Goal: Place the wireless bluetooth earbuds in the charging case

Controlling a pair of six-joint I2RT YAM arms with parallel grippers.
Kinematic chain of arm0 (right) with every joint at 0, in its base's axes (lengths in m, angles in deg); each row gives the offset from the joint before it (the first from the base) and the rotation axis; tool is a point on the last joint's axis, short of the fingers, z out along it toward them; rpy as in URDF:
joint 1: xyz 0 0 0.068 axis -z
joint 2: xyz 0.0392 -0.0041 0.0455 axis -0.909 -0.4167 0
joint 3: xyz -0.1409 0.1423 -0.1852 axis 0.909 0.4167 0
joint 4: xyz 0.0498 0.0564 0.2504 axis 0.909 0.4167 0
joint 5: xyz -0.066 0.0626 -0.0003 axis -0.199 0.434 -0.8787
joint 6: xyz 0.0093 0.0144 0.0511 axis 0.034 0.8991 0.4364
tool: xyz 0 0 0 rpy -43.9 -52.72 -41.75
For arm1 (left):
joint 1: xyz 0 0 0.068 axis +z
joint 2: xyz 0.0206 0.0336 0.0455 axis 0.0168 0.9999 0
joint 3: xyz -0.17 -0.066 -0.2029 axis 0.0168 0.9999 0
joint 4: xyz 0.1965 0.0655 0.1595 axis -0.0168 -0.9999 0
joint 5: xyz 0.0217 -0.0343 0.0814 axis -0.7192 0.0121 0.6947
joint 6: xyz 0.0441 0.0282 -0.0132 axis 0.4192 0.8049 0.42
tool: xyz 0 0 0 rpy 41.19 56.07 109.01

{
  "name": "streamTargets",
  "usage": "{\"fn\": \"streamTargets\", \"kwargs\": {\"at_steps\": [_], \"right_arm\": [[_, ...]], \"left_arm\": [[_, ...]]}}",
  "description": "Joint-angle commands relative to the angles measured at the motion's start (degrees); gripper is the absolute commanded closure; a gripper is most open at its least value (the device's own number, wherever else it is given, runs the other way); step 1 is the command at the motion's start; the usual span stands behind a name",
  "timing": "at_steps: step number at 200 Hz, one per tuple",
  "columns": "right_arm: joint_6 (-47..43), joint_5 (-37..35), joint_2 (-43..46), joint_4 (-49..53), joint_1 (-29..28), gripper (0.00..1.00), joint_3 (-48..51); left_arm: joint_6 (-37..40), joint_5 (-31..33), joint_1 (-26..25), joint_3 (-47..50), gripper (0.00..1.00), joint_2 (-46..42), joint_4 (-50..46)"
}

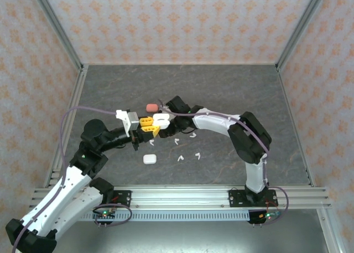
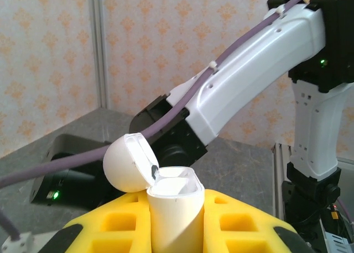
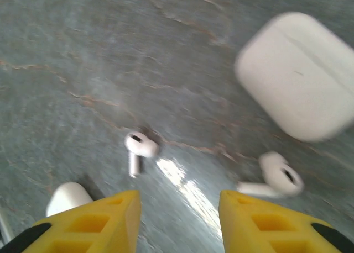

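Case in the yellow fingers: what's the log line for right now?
left gripper: shut on case, lid open | right gripper: open, empty | earbuds: loose on table

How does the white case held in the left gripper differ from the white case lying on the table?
The held case has its lid flipped open; the table case is shut. The held case stands upright, clamped by the left gripper; the table case lies flat, untouched. Both are white and rounded.
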Motion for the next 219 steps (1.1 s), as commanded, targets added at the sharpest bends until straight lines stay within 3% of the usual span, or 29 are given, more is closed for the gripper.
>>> {"fn": "streamTargets", "kwargs": {"at_steps": [1,105,219], "right_arm": [[-0.76,1.54,-3.39,0.00,-1.99,0.58,-4.10],[-5.47,-0.31,-16.09,10.47,-5.13,0.58,-20.05],[-8.99,-0.35,-15.17,15.41,-6.27,0.63,-16.70]], "left_arm": [[-0.12,-1.95,-0.40,-0.56,1.00,-1.75,2.99],[-0.15,-1.60,-0.40,-0.66,1.00,-2.00,2.98],[0.12,-0.94,-0.41,-0.53,1.00,-1.20,2.34]]}}
